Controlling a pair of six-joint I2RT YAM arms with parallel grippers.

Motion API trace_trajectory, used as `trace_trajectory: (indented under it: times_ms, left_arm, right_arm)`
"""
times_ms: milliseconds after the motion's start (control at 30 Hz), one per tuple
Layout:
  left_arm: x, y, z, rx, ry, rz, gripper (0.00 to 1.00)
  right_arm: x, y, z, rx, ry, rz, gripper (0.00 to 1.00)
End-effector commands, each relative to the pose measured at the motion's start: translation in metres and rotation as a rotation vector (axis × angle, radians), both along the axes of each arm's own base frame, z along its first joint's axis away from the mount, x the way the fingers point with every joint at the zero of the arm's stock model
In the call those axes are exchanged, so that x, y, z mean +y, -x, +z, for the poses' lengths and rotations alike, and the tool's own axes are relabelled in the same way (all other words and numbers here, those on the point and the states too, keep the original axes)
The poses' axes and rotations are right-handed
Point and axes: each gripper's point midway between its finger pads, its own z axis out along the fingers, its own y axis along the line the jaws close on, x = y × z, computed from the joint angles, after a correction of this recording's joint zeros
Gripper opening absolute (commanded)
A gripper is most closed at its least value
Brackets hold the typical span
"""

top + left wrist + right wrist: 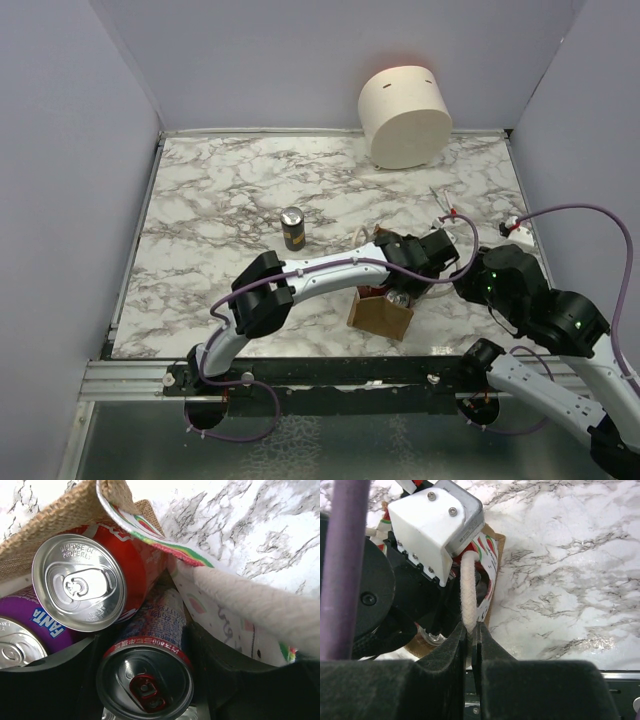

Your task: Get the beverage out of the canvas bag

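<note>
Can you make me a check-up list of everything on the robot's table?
Surface: white marble table, grey veins.
Job's things: bag holds red can, Fanta can, red-banded can.
Clutter: standing can; cream cylinder at the back.
End effectors: left end effector straddles red-banded can, grip unclear; right end effector pinches rope handle.
Cables: purple cables loop off both arms.
Surroundings: lavender walls.

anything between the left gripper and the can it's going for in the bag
Nothing visible. The left gripper has a finger on each side of the dark-topped can inside the canvas bag; the red can and Fanta can only crowd it from one side.
</note>
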Motion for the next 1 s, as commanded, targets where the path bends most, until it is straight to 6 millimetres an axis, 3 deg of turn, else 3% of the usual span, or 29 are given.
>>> trace_trajectory:
  times_ms: [0,167,300,433,500,633,667,967]
  left_arm:
    - [-0.002,0.006,-0.001,0.016,-0.029,-0.050,0.51]
    - [-0.002,0.004,0.012,0.005,-0.015,-0.057,0.30]
    - [-0.005,0.005,0.030,0.004,0.021,-0.071,0.24]
    - [-0.003,-0.001,0.049,-0.033,0.049,-0.058,0.04]
    - [-0.003,-0.002,0.059,-0.031,0.069,-0.056,0.00]
    - [-0.002,-0.005,0.082,-0.043,0.113,-0.052,0.00]
    - [0.001,-0.009,0.103,-0.075,0.139,-0.049,0.00]
    - [0.013,-0.015,0.166,-0.119,0.249,-0.043,0.00]
  right_arm:
    - [0.003,-0.006,-0.009,0.034,0.031,-0.014,0.06]
    - [-0.001,-0.004,-0.007,0.015,-0.005,-0.047,0.06]
    - [-0.005,-0.002,-0.004,-0.002,-0.021,-0.069,0.06]
    - [-0.008,-0.002,-0.004,0.004,-0.024,-0.090,0.06]
    - [-0.008,-0.002,-0.004,0.005,-0.018,-0.086,0.06]
    - [-0.006,-0.003,-0.006,0.009,-0.015,-0.080,0.06]
    - [-0.007,-0.002,-0.009,0.023,-0.014,-0.095,0.06]
    - [-0.011,-0.001,-0.009,0.013,-0.034,-0.119,0.06]
